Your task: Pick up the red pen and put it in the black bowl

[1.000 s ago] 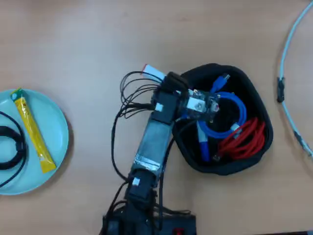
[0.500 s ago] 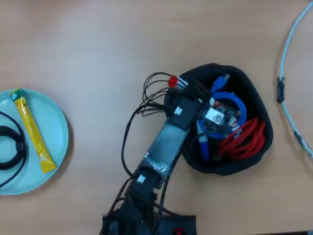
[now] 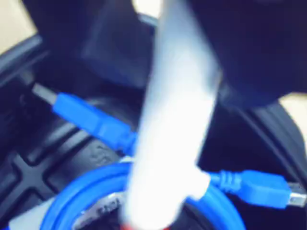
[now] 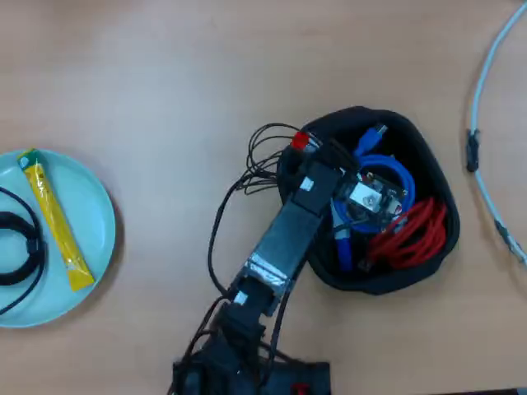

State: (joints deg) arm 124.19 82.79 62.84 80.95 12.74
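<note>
The black bowl (image 4: 428, 156) is crowded: a coiled blue cable (image 4: 387, 169) with its plugs and a bundle of red cord (image 4: 416, 234) fill most of its floor. The arm (image 4: 284, 239) reaches in over the left rim in the overhead view. Outside the bowl, the wooden table (image 4: 165, 74) is open above and between bowl and teal plate (image 4: 95, 239). A pale cable (image 4: 486, 74) runs along the right edge.

We see a light wooden table (image 4: 165, 74) in the overhead view. Directly on it: a black rounded-square bowl (image 4: 428, 152) right of centre, a light teal round plate (image 4: 95, 239) at left edge, a pale grey cable (image 4: 486, 78) at right edge.
</note>
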